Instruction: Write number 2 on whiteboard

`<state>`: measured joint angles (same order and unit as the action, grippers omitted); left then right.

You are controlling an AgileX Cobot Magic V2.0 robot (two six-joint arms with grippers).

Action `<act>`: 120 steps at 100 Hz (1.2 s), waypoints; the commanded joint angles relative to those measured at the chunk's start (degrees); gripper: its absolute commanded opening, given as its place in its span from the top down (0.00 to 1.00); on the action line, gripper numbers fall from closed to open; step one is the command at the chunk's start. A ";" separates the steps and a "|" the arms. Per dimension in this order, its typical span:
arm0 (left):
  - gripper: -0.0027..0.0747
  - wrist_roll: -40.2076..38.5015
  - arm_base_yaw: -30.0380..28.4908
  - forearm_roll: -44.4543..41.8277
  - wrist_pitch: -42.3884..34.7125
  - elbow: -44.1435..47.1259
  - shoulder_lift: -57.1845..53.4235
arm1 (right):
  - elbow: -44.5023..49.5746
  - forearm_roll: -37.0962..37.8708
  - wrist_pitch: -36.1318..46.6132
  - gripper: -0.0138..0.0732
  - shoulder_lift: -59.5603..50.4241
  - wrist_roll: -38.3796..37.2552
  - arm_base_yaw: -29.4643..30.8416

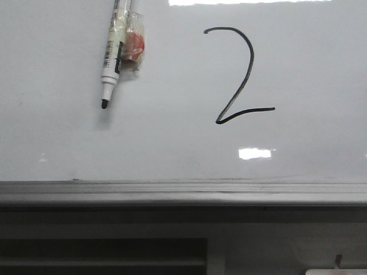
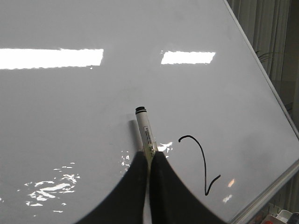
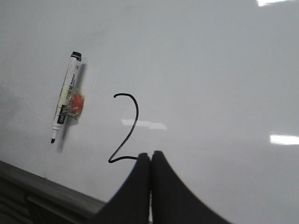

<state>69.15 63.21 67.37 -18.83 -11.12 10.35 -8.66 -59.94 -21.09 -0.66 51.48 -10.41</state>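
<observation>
The whiteboard fills the front view. The number 2, thin and black, is drawn right of centre; it also shows in the left wrist view and the right wrist view. A white marker with a taped-on red piece rests against the board left of the 2, tip down. No gripper shows around it in the right wrist view. My left gripper is shut, and its fingers cover the lower part of the marker in that view. My right gripper is shut and empty, in line with the 2's base stroke.
A grey metal ledge runs along the board's lower edge and shows in the right wrist view. A dark recess lies below it. The board's framed right edge and curtains show in the left wrist view.
</observation>
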 commanded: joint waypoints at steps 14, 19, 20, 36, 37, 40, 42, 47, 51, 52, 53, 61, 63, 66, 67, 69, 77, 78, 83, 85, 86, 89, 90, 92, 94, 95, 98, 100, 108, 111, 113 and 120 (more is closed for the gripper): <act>0.99 -0.48 -0.04 -0.80 -1.35 -1.24 0.55 | -1.48 -1.25 3.01 0.92 -0.76 0.77 0.36; 0.99 -0.48 -0.04 -0.80 -1.35 -1.24 0.55 | -1.48 -1.25 3.01 0.92 -0.76 0.77 0.36; 0.99 -0.48 -0.04 -0.80 -1.35 -1.24 0.55 | -1.48 -1.25 3.01 0.92 -0.76 0.77 0.36; 0.99 -0.48 -0.04 -0.80 -1.35 -1.24 0.55 | -1.48 -1.25 3.01 0.92 -0.76 0.77 0.36; 0.99 -0.48 -0.04 -0.80 -1.35 -1.24 0.55 | -1.48 -1.25 3.01 0.92 -0.76 0.77 0.36; 0.99 -0.48 -0.04 -0.80 -1.35 -1.24 0.55 | -1.48 -1.25 3.01 0.92 -0.76 0.77 0.36; 0.99 -0.48 -0.04 -0.80 -1.35 -1.24 0.55 | -1.48 -1.25 3.01 0.92 -0.76 0.77 0.36; 0.99 -0.48 -0.04 -0.80 -1.35 -1.24 0.55 | -1.48 -1.25 3.01 0.92 -0.76 0.77 0.36; 0.99 -0.48 -0.04 -0.80 -1.35 -1.24 0.55 | -1.48 -1.25 3.01 0.92 -0.76 0.77 0.36; 0.99 -0.48 -0.04 -0.80 -1.35 -1.24 0.55 | -1.48 -1.25 3.01 0.92 -0.76 0.77 0.36; 0.99 -0.48 -0.04 -0.80 -1.35 -1.24 0.55 | -1.48 -1.25 3.01 0.92 -0.76 0.77 0.36; 0.99 -0.48 -0.04 -1.93 -1.22 -1.22 0.55 | -1.48 -1.25 3.01 0.92 -0.76 0.77 0.36; 0.99 -0.48 -0.04 -2.78 -1.51 -1.10 0.55 | -1.48 -1.25 3.01 0.92 -0.76 0.77 0.36; 0.99 -1.24 -0.49 -6.03 -1.92 -0.93 0.84 | -1.48 -1.25 3.01 0.92 -0.76 0.77 0.36; 0.99 -1.69 -0.64 -6.82 -1.94 -0.85 0.80 | -1.48 -1.25 3.01 0.92 -0.76 0.77 0.36; 0.99 -3.23 -1.32 -9.35 -2.34 -0.69 1.14 | -1.48 -1.25 3.01 0.92 -0.76 0.77 0.36; 0.99 -10.98 -6.49 -16.79 -5.17 0.56 2.21 | -1.48 -1.25 3.01 0.92 -0.76 0.77 0.36; 0.99 -12.48 -7.07 -17.79 -5.35 0.85 2.51 | -1.48 -1.25 3.01 0.92 -0.76 0.77 0.36; 0.99 -18.52 -11.70 -22.95 -5.61 1.84 3.68 | -1.48 -1.25 3.01 0.92 -0.76 0.77 0.36; 0.99 -21.76 -13.93 -26.15 -5.12 2.26 4.12 | -1.48 -1.25 3.01 0.92 -0.76 0.77 0.36; 0.99 -22.95 -14.68 -27.37 -4.65 2.37 4.27 | -1.48 -1.25 3.01 0.92 -0.76 0.77 0.36; 0.99 -27.89 -18.65 -32.55 -3.42 2.79 4.65 | -1.48 -1.25 3.01 0.92 -0.76 0.77 0.36; 0.99 -30.40 -19.44 -35.25 -3.01 2.95 4.80 | -1.48 -1.25 3.01 0.92 -0.76 0.77 0.36; 0.99 -34.01 -21.90 -39.18 -1.73 3.20 4.93 | -1.48 -1.25 3.01 0.92 -0.76 0.77 0.36; 0.99 -36.41 -24.35 -42.85 -0.43 3.31 4.93 | -1.48 -1.25 3.01 0.92 -0.76 0.77 0.36; 0.99 -38.91 -25.16 -43.89 0.00 3.39 4.93 | -1.48 -1.25 3.01 0.92 -0.76 0.77 0.36; 0.99 -43.63 -29.10 -47.23 1.93 3.71 4.76 | -1.48 -1.25 3.01 0.92 -0.76 0.77 0.36; 0.99 -46.51 -30.60 -48.86 3.16 3.99 4.58 | -1.48 -1.25 3.01 0.92 -0.76 0.77 0.36; 0.99 -53.17 -37.54 -54.29 7.24 4.84 1.81 | -1.48 -1.25 3.01 0.92 -0.76 0.77 0.36; 0.99 -54.84 -39.08 -55.48 8.42 5.31 0.55 | -1.48 -1.25 3.01 0.92 -0.76 0.77 0.36; 0.99 -55.06 -40.33 -56.11 9.08 5.59 -0.33 | -1.48 -1.25 3.01 0.92 -0.76 0.77 0.36; 0.99 -56.17 -44.75 -57.20 10.47 6.68 -2.63 | -1.48 -1.25 3.01 0.92 -0.76 0.77 0.36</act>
<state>17.38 23.46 13.80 -7.32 -3.92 9.89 -8.59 -59.94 -20.86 -0.69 51.48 -10.41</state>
